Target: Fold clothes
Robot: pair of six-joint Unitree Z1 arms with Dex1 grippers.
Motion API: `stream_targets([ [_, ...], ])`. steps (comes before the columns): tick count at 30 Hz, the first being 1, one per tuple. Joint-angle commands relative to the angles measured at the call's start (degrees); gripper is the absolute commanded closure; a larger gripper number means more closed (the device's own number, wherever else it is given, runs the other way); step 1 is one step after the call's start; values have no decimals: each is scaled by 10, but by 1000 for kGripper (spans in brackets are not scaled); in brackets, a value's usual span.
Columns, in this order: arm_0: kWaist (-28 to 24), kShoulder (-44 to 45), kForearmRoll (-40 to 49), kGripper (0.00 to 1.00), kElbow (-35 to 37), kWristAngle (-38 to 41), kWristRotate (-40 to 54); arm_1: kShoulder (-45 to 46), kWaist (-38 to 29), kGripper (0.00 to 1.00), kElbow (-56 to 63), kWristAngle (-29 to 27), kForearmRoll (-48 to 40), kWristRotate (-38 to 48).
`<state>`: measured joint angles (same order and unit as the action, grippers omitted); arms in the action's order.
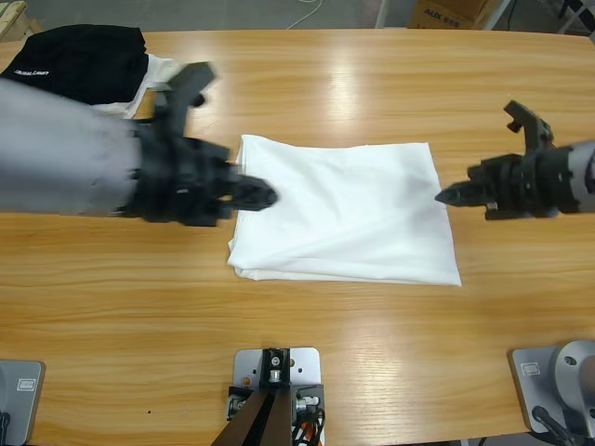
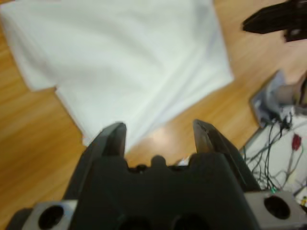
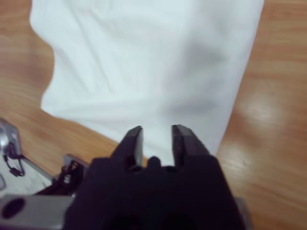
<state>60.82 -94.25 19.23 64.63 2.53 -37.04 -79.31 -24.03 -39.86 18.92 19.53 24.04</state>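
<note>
The clothes (image 1: 344,209), a white T-shirt, lie folded into a rough rectangle at the middle of the table; no chest print shows. My left gripper (image 1: 256,193) is at the shirt's left edge, and in the left wrist view this gripper (image 2: 160,136) is open with nothing between its jaws and the shirt (image 2: 129,62) just beyond. At the shirt's right edge my right gripper (image 1: 448,195) points in; the right wrist view shows the gripper (image 3: 157,139) over the white cloth (image 3: 144,62), a narrow gap between its jaws, holding nothing.
A black garment with white lettering (image 1: 84,56) lies at the table's back left corner on top of a smaller white garment (image 1: 160,70). A cardboard box (image 1: 446,11) stands beyond the far edge. Bare wooden table (image 1: 307,334) runs in front of the shirt.
</note>
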Motion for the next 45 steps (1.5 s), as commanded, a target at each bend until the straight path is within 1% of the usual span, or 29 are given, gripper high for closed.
stream_targets([
  [1,30,-167,-4,1000,50,-3,-57,-102,71,1000,-37,60,-69,-19],
  [5,32,-180,-2,1000,24,-14,-79,-138,90,1000,-45,79,-97,-30],
  [8,31,-182,-1,1000,8,-28,-90,-161,97,1000,-46,76,-112,-31],
  [11,31,-182,-1,1000,8,-33,-101,-185,106,1000,-48,73,-125,-32],
  [18,31,-185,7,1000,3,-32,-117,-236,122,1000,-52,58,-143,-38],
  [28,31,-163,24,1000,22,-33,-115,-302,123,1000,-52,8,-155,-39],
  [31,31,-164,30,1000,61,-33,-113,-304,122,1000,-50,-7,-156,-39],
  [34,29,-191,43,1000,139,-33,-113,-300,122,1000,-46,-11,-156,-39],
  [38,20,-255,59,1000,260,-32,-129,-302,122,1000,-46,-10,-156,-39],
  [41,18,-318,79,1000,330,-32,-147,-294,122,1000,-45,-10,-156,-39],
  [43,20,-356,83,1000,350,-27,-175,-287,122,1000,-44,-10,-155,-39],
  [45,22,-374,91,1000,354,-27,-197,-281,122,1000,-41,-9,-154,-39],
])
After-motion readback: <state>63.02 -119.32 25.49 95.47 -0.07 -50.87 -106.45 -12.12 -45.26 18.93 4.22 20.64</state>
